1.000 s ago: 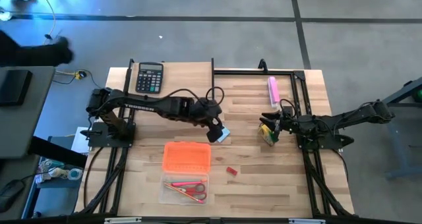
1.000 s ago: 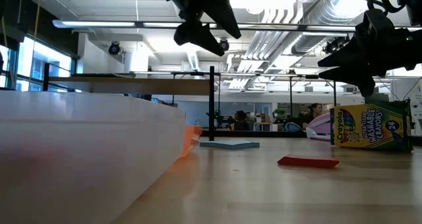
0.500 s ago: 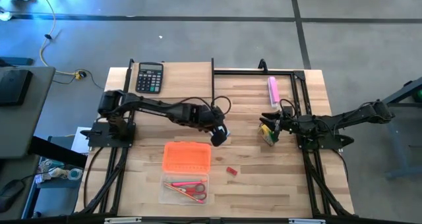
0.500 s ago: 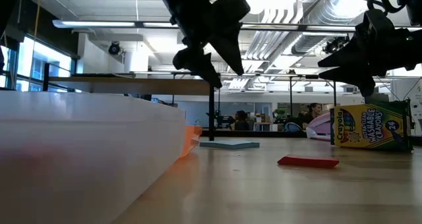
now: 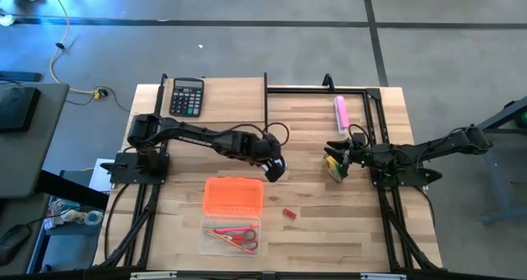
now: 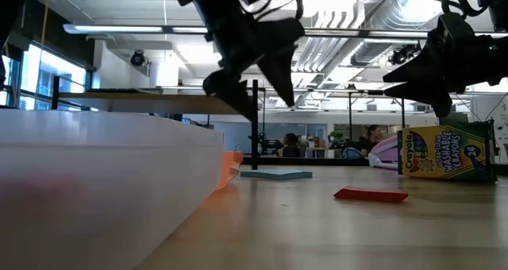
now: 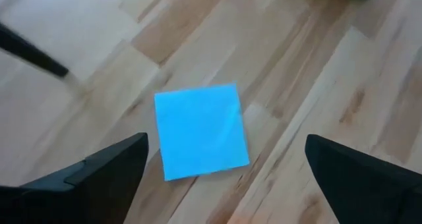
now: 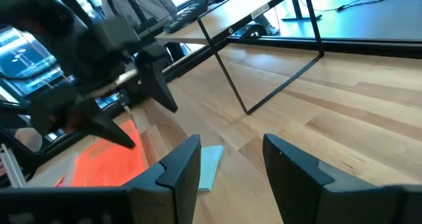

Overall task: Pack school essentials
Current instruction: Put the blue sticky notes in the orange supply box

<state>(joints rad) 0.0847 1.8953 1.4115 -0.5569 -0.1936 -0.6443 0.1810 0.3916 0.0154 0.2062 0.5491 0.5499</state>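
Left claw (image 7: 224, 178) hangs spread wide over the blue notepad (image 7: 200, 130) (flat on the table (image 7: 316, 72), beside the orange case (image 5: 234, 195)); next, seemingly, descend and pinch its edges.

Only one readable label here: the yellow crayon box (image 6: 450, 152) at three o'clock in the low view reads "Crayola", "Washable Crayons" and "24".
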